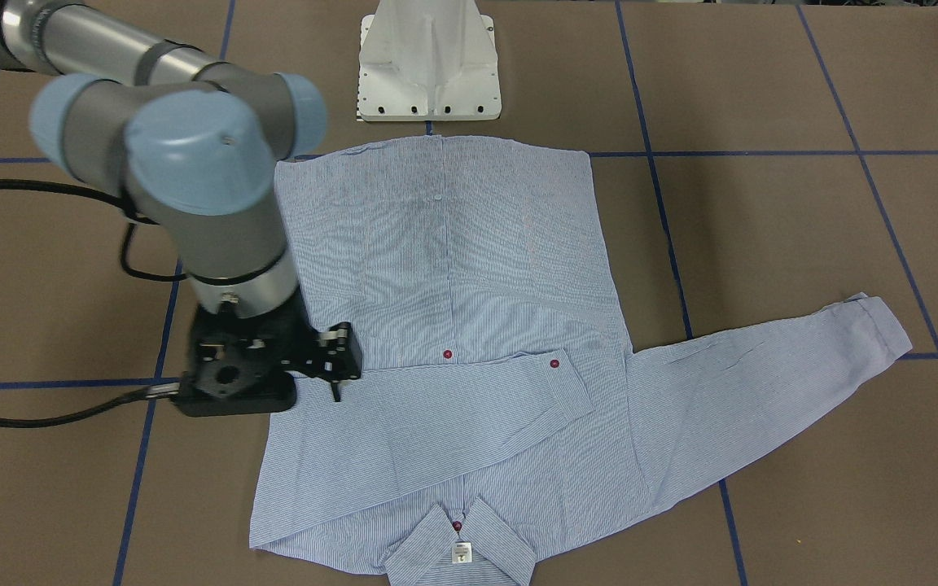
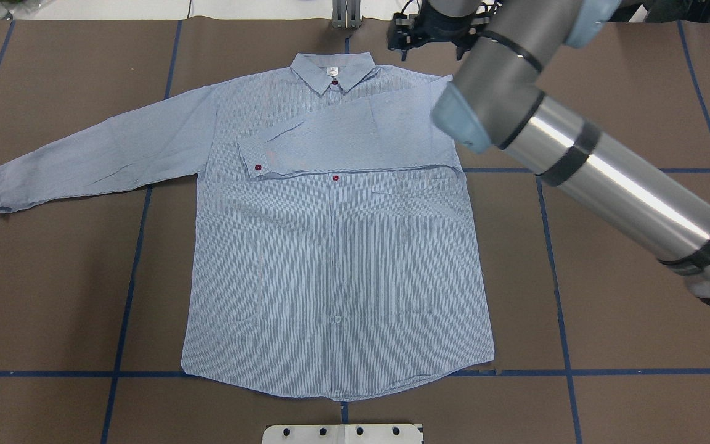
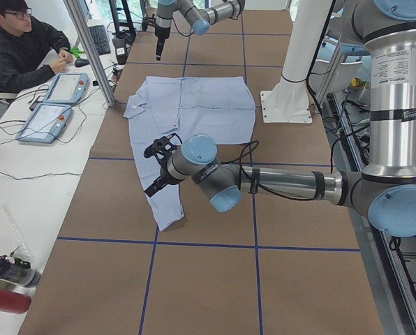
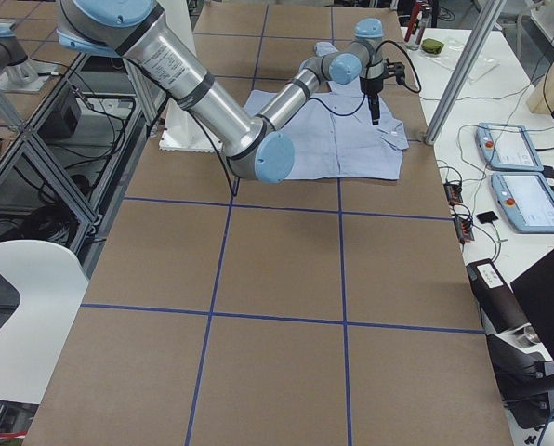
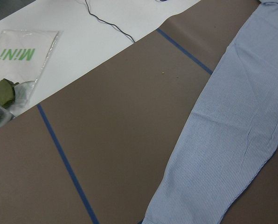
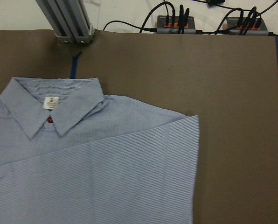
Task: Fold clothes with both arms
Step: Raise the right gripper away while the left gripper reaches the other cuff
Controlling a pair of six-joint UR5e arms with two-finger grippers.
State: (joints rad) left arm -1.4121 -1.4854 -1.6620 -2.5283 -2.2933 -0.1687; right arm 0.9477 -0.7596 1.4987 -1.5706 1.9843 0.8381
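The striped shirt [image 2: 336, 259] lies flat, front up, on the brown table, collar [image 2: 332, 71] at the far side. Its left sleeve [image 2: 355, 135] is folded across the chest, cuff [image 2: 256, 161] near the button line. Its right sleeve [image 2: 96, 154] stretches out sideways. My right gripper [image 1: 337, 391] hovers by the folded shoulder edge, is open and holds nothing; it also shows in the overhead view [image 2: 403, 49]. The right wrist view shows the collar [image 6: 52, 105]. My left gripper [image 3: 154, 171] hangs over the right sleeve [image 5: 223, 149]; I cannot tell if it is open.
The white pedestal base [image 1: 428, 73] stands just behind the shirt's hem. An aluminium post [image 6: 66, 21] rises beyond the collar. An operator [image 3: 19, 49] sits at a side bench with teach pendants [image 3: 54, 105]. A plastic bag [image 5: 22, 56] lies past the table's edge.
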